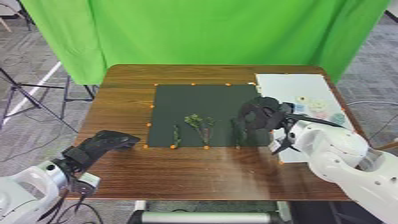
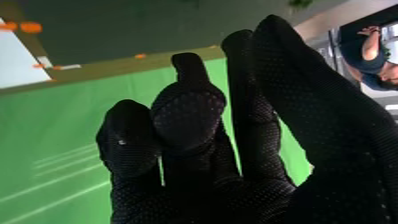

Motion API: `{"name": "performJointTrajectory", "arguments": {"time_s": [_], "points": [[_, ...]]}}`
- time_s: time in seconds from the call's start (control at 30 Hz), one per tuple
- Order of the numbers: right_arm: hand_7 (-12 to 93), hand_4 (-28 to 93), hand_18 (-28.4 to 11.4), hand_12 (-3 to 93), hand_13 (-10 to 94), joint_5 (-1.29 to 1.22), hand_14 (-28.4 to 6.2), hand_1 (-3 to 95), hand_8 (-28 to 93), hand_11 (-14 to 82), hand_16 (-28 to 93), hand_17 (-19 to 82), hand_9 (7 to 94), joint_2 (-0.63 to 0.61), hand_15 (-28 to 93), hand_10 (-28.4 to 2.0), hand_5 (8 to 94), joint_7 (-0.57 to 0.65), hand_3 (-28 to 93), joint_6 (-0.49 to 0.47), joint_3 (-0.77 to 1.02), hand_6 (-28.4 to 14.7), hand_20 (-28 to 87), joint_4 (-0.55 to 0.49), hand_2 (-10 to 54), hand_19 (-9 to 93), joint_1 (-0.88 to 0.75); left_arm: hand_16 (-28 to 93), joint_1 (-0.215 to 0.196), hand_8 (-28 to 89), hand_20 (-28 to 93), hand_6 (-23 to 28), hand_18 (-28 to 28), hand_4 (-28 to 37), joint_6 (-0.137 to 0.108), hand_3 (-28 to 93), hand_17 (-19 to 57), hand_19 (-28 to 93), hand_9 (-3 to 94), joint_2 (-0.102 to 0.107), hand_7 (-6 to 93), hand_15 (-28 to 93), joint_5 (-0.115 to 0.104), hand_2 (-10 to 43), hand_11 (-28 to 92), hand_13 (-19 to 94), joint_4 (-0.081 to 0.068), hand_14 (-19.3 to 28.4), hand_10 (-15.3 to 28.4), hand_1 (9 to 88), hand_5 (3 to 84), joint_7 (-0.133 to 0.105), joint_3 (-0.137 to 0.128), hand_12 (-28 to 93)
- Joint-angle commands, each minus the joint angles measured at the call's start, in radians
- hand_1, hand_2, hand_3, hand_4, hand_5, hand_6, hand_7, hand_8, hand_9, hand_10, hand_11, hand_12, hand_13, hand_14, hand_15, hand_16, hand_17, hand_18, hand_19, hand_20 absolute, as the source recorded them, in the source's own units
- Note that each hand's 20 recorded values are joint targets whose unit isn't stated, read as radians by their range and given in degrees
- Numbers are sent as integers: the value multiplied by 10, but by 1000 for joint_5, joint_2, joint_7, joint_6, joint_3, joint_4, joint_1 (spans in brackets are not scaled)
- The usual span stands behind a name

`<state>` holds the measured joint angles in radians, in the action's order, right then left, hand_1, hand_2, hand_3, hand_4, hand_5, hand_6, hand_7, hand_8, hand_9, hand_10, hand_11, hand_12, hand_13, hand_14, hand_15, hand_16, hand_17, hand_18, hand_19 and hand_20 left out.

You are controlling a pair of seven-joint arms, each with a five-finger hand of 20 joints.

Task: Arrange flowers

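I'm holding my right hand (image 1: 261,114) empty, fingers loosely extended, by the right edge of the dark mat (image 1: 191,100). The nearest green stem (image 1: 237,135) is lying just left, pointing lengthwise toward the robot; I'm favouring a short leftward reach.

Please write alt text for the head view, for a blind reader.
The robot's right hand is over the right edge of a dark mat with green stems, on a brown table. The left hand is left of the mat; a green curtain hangs behind.
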<state>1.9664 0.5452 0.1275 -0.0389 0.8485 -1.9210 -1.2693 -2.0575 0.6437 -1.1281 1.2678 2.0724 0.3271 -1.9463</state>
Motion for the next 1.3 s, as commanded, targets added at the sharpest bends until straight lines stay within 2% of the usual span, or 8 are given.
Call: {"name": "performJointTrajectory", "arguments": {"time_s": [0.03,0.1,0.17,0.37,0.6,0.93,1.0,1.3], "points": [[259,-103,-140,280,759,25,-40,477,136,136,321,511,544,-19,677,-131,570,88,661,167,68,22,560,-15,-95,931,-30,4,-12,-48,113,53,114,-173,17,564,-12,103,381,-10,106,119,8,16,132,282,-13,188,165,266,446,5,7,117],[251,-120,-141,279,759,9,-43,471,136,148,320,510,571,-18,671,-127,574,151,645,256,62,16,556,6,-95,931,-15,4,-9,-48,113,53,114,-173,18,565,-12,103,381,-7,106,119,4,16,132,282,-14,188,165,266,447,8,9,117],[240,-137,-143,274,764,18,-43,458,122,163,319,513,595,-20,665,-131,584,187,642,287,79,8,549,25,-95,932,-11,4,-5,-48,113,54,114,-173,20,566,-11,103,382,-6,105,119,4,16,133,282,-16,188,165,265,447,9,12,117],[242,-153,-143,272,766,38,-47,422,-52,163,323,516,589,-35,661,-138,577,212,669,212,108,5,547,67,-95,932,-6,4,-2,-47,113,54,114,-173,20,564,-12,103,382,-5,105,120,2,16,133,282,-16,188,165,266,446,13,13,117],[247,-152,-147,271,766,53,-51,415,-59,156,324,516,583,-42,662,-142,574,251,667,119,129,15,548,118,-95,932,-43,4,-14,-47,113,53,114,-171,20,565,-12,103,382,-6,106,120,-2,16,134,283,-10,187,166,265,446,19,5,117],[246,-150,-152,272,767,63,-56,413,-60,157,324,516,586,-52,664,-142,580,278,666,86,187,18,551,166,-95,932,-127,4,-26,-47,113,53,114,-172,28,565,-12,103,382,-13,106,122,-5,15,135,283,-3,189,165,266,445,29,1,117],[246,-150,-153,273,768,76,-56,414,-60,157,323,516,586,-55,665,-142,580,274,667,90,187,18,552,176,-95,932,-135,3,-31,-48,112,53,114,-173,19,566,-11,103,382,-2,106,122,-9,14,135,283,-2,188,165,265,446,26,4,117],[250,-151,-153,273,769,77,-56,418,-62,158,322,516,586,-42,668,-141,581,286,667,78,215,20,552,215,-95,932,-182,3,-29,-47,113,53,114,-173,29,565,-12,104,382,-4,105,122,-9,15,134,283,-3,189,165,265,446,31,9,117]]}}
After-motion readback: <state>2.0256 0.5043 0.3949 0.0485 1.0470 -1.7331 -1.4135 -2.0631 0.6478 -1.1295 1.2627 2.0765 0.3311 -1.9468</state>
